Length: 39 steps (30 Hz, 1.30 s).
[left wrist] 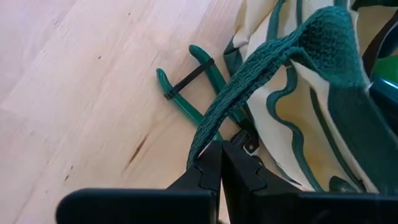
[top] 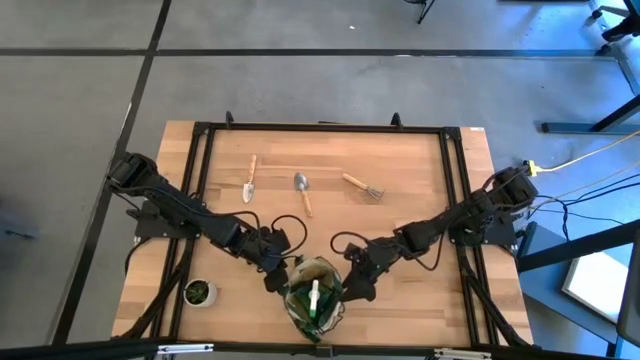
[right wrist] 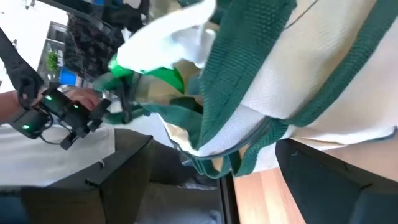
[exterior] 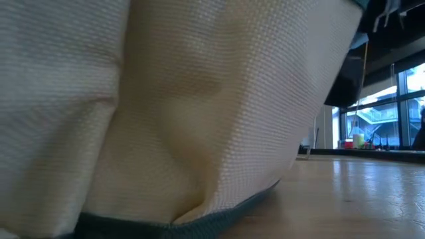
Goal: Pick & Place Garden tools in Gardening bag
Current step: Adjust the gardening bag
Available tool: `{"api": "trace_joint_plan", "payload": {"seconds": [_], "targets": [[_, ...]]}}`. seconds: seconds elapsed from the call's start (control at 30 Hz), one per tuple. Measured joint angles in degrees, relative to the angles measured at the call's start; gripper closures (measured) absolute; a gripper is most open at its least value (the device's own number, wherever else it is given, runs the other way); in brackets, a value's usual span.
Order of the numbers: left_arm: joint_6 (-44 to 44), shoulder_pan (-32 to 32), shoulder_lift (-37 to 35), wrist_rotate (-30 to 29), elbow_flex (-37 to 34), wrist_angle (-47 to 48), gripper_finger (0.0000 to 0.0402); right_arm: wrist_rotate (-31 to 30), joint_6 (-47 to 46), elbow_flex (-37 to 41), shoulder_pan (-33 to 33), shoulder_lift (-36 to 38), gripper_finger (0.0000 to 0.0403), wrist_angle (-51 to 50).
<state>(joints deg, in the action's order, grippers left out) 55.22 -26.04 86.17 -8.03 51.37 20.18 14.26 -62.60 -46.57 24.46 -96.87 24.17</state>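
Observation:
The gardening bag (top: 315,298), khaki with green trim, stands on the table near its front edge; its wall (exterior: 199,99) fills the low view. A green spray bottle with a white trigger (right wrist: 165,46) sticks out of its mouth. Green-handled pruning shears (left wrist: 189,84) stand handles-up in an outside pocket on the bag's left side. Two wooden-handled trowels (top: 250,178) (top: 303,192) and a fork (top: 362,186) lie at mid-table. My left gripper (left wrist: 221,152) is shut at the bag's left side. My right gripper (right wrist: 214,171) is open at the bag's right side, with the rim (right wrist: 217,146) between its fingers. My left gripper pinches the bag's green knitted loop handle (left wrist: 208,127) between its two fingers, which slant down from the table's left. The strap runs nearly straight from the fingers up to the bag's rim, and the bag stays on the table. I cannot tell whether my right gripper touches the bag.
A small potted plant (top: 200,292) stands near the front left, beside my left arm. A black frame (top: 320,127) borders the tabletop. Beyond the front edge, a person's hand (right wrist: 78,96) holds a dark controller.

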Motion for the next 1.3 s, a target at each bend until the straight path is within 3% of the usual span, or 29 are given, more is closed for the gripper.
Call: {"api": "trace_joint_plan", "payload": {"seconds": [0.5,0.8,1.07,1.3], "targets": [[-0.3,0.0,0.0,-0.6,0.0,0.2,0.0398,-2.7,2.7,0.0,-6.4,8.9,0.0064,-7.8],[-0.1,0.7,-3.5,-7.4,0.0,2.4,0.0398,-3.7,4.6,0.0,-10.6,13.2,0.0064,-12.7],[-4.4,2.8,-9.9,-16.1,0.0,2.8,0.0398,2.5,5.0,0.0,-12.6,14.2,0.0064,-12.3],[-6.4,5.7,-12.0,-14.5,0.0,2.9,0.0398,5.4,6.4,0.0,-12.6,14.2,0.0064,-12.7]]}}
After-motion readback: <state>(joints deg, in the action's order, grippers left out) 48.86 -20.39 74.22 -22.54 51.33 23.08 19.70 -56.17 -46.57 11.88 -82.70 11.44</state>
